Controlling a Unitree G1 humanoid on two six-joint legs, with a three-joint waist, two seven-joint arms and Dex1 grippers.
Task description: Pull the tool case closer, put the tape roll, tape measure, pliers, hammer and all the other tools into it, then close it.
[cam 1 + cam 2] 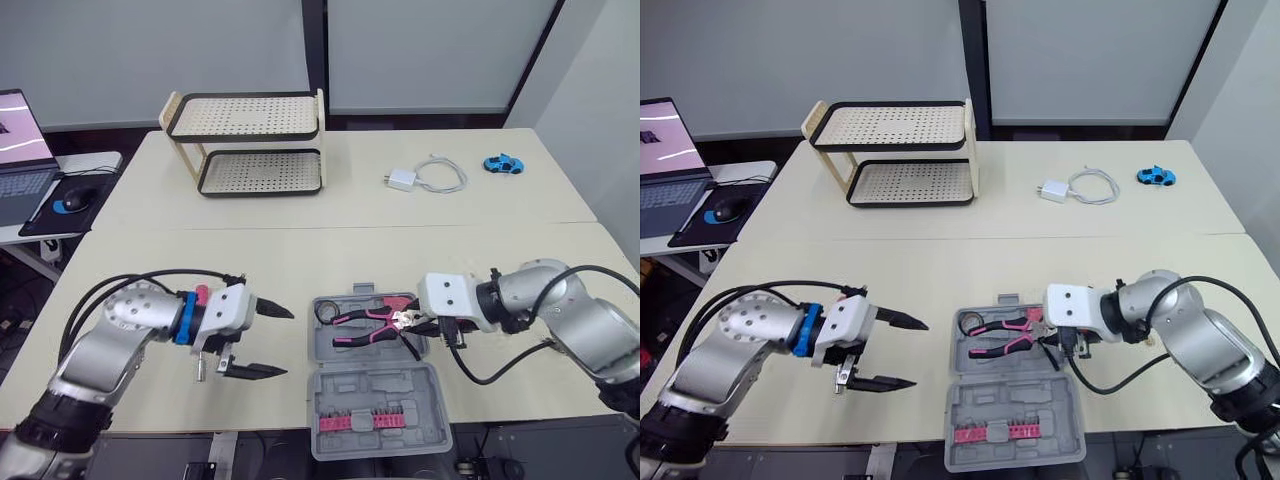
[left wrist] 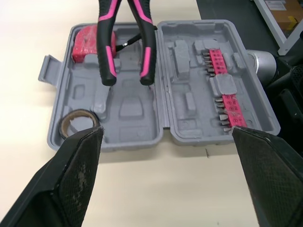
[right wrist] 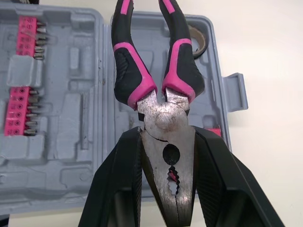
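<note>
We are holding the pliers (image 1: 370, 322) in our right gripper (image 1: 408, 322), and the gray case (image 1: 375, 385) is lying open and flat near the front edge of the table (image 1: 300, 260), between our two grippers. From the head, the pliers are hanging over the far half of the case, with the pink and black handles pointing toward our left side. We cannot tell if they are touching the case. The right wrist view is showing us up close that the two black fingers (image 3: 118, 189) are squeezing the metal head of the pliers from both sides. Our left gripper (image 1: 288, 343) is hovering over the table just left of the case, spread wide and holding nothing. Its wrist view is looking into the case, where a tape roll (image 2: 78, 124) is lying in one corner, a red tool (image 2: 87, 45) is sitting in another, and pink bits (image 2: 222, 85) are lining the other half. Far back, the head views are showing a shelf (image 1: 250, 145), a charger (image 1: 403, 180) and a blue toy car (image 1: 503, 163).
</note>
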